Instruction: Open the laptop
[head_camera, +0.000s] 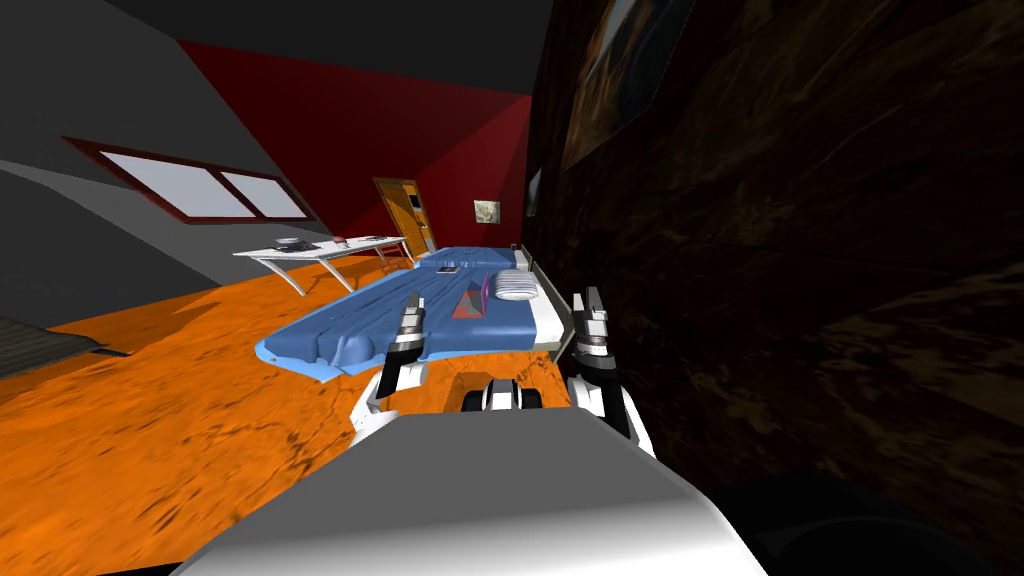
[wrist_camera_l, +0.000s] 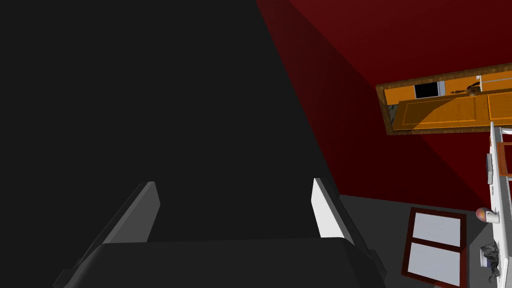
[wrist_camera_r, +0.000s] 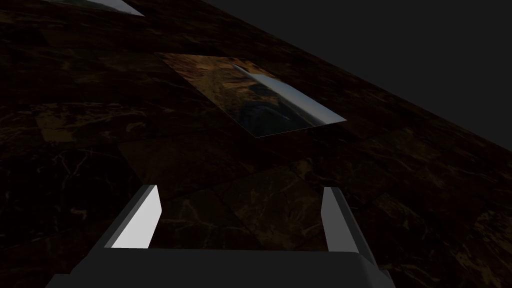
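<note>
A small laptop (head_camera: 472, 299) lies on the blue-covered bed (head_camera: 400, 315), near the pillow end; its purple lid stands up at an angle over a reddish base. My left gripper (head_camera: 411, 304) is raised over the near part of the bed, short of the laptop and to its left. Its fingers (wrist_camera_l: 325, 208) are open with nothing between them. My right gripper (head_camera: 588, 298) is raised beside the bed's right edge, close to the dark wall. The right fingers (wrist_camera_r: 144, 220) are open and empty too.
A white ribbed pillow (head_camera: 517, 287) lies just right of the laptop, and a small dark flat item (head_camera: 446, 268) lies farther up the bed. A dark marbled wall (head_camera: 800, 280) runs close on my right. A white table (head_camera: 320, 252) and an orange door (head_camera: 405, 215) stand beyond the orange floor (head_camera: 160, 430).
</note>
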